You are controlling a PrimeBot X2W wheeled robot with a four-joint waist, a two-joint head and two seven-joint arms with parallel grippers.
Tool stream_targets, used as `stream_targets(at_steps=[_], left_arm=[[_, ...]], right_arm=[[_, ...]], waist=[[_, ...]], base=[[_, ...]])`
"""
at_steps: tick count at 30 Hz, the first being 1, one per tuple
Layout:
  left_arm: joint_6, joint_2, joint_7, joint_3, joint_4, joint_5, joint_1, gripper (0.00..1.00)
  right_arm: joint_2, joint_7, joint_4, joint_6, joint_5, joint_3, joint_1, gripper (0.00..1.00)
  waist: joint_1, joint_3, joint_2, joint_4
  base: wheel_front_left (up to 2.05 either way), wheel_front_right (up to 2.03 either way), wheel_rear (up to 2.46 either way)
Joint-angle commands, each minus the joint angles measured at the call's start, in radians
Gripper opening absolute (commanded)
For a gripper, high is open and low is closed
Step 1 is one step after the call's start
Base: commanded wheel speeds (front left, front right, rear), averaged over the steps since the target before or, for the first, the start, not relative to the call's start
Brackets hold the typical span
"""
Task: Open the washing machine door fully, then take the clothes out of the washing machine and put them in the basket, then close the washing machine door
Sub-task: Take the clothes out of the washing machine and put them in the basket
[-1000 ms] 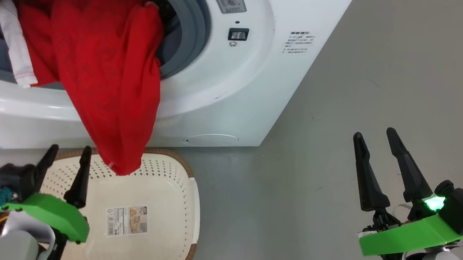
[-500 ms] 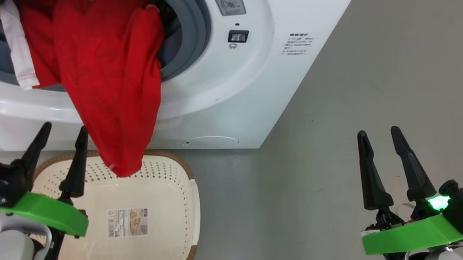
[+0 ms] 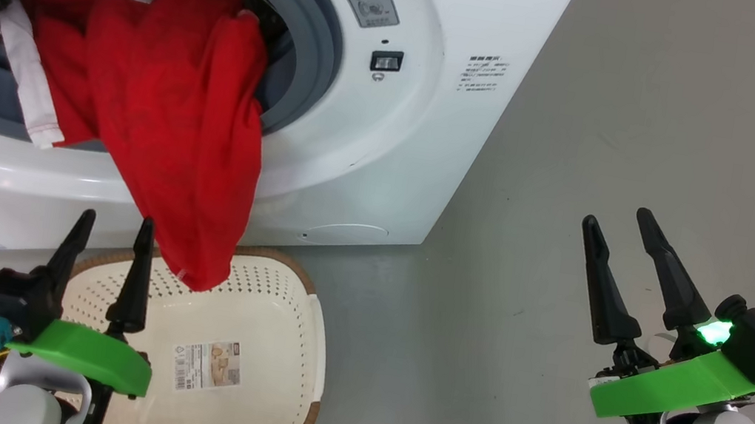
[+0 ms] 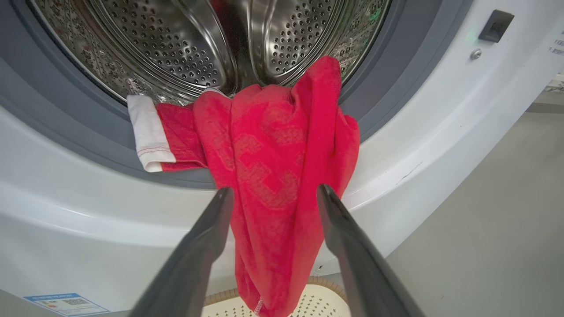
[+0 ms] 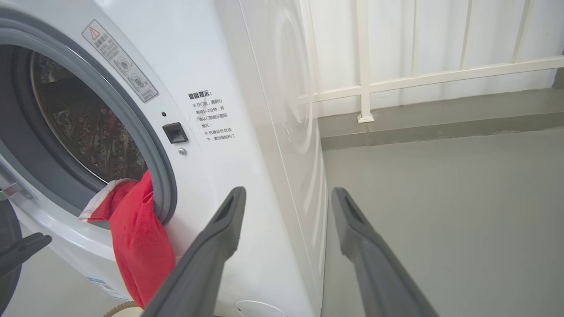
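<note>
Could snag just a thin fold of the clothes [image 3: 176,107] with that spread-apart left tool [image 3: 118,218] (right tool [image 3: 616,216] equally spread) and miss the basket [image 3: 319,353].

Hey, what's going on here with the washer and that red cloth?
A two-armed robot is emptying the washing machine. The red clothes hang halfway out of the drum, above the basket. The left gripper is open near their hanging end, holding nothing; the right gripper is open off to the side.
</note>
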Motion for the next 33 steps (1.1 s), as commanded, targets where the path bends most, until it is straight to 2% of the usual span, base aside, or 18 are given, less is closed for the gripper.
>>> stream_targets(at_steps=[1, 8, 18, 25, 33], left_arm=[[0.014, 0.022, 0.002, 0.026, -0.028, -0.003, 0.002, 1.00], [0.011, 0.026, 0.049, 0.006, -0.013, -0.006, -0.047, 1.00], [-0.010, 0.041, 0.144, -0.012, 0.071, -0.031, -0.211, 1.00], [-0.037, 0.030, 0.224, -0.008, 0.259, -0.115, -0.386, 1.00], [-0.049, 0.053, 0.256, -0.010, 0.486, -0.152, -0.572, 1.00]], right_arm=[[-0.002, -0.005, -0.023, 0.002, -0.009, 0.017, 0.010, 1.00], [-0.002, -0.005, -0.023, 0.002, -0.008, 0.016, 0.007, 1.00], [0.001, -0.005, -0.021, 0.002, -0.007, 0.025, -0.001, 1.00], [0.002, -0.005, -0.015, 0.002, -0.005, 0.035, -0.005, 1.00], [0.011, -0.005, -0.017, 0.002, -0.001, 0.053, -0.022, 1.00]], waist=[[0.0000, 0.000, 0.0000, -0.001], [0.0000, 0.006, 0.0000, -0.002], [0.0000, 0.013, 0.0000, -0.007], [0.0000, 0.013, 0.0000, -0.019], [0.0000, 0.030, 0.0000, -0.053]], base=[[0.00, 0.00, 0.00], [0.00, 0.00, 0.00], [0.00, 0.00, 0.00], [0.00, 0.00, 0.00], [0.00, 0.00, 0.00]])
